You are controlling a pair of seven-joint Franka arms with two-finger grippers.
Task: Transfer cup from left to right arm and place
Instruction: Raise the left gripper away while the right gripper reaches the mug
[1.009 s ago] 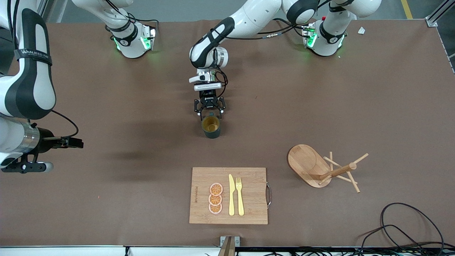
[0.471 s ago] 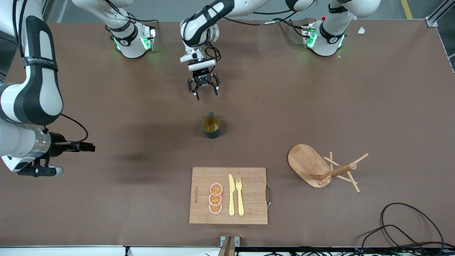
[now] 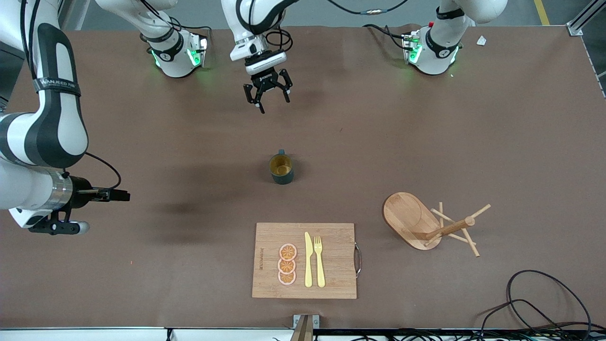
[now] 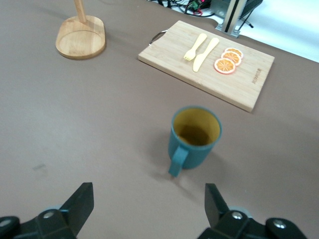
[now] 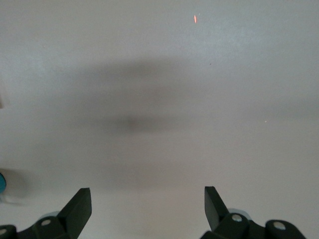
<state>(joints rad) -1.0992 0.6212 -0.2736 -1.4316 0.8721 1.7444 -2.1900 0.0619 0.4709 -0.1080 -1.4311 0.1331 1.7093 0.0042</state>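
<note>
The dark teal cup (image 3: 281, 168) with its ochre inside stands upright on the brown table, its handle turned toward the robots' bases. It stands alone, with nothing touching it. My left gripper (image 3: 272, 101) hangs open and empty over the table between the cup and the bases. In the left wrist view the cup (image 4: 195, 137) sits well clear of the open left gripper (image 4: 149, 199). My right gripper (image 3: 124, 195) is at the right arm's end of the table, level with the cup. The right wrist view shows the right gripper (image 5: 148, 204) open over bare table.
A wooden cutting board (image 3: 331, 279) with three orange slices (image 3: 287, 264), a yellow knife and a fork lies nearer the camera than the cup. A wooden peg rack (image 3: 428, 225) stands upright toward the left arm's end. Black cables (image 3: 544, 303) coil at the near corner.
My left gripper has pulled away from the cup's handle and risen toward the bases, leaving the cup standing. The right arm has edged a little toward the cup.
</note>
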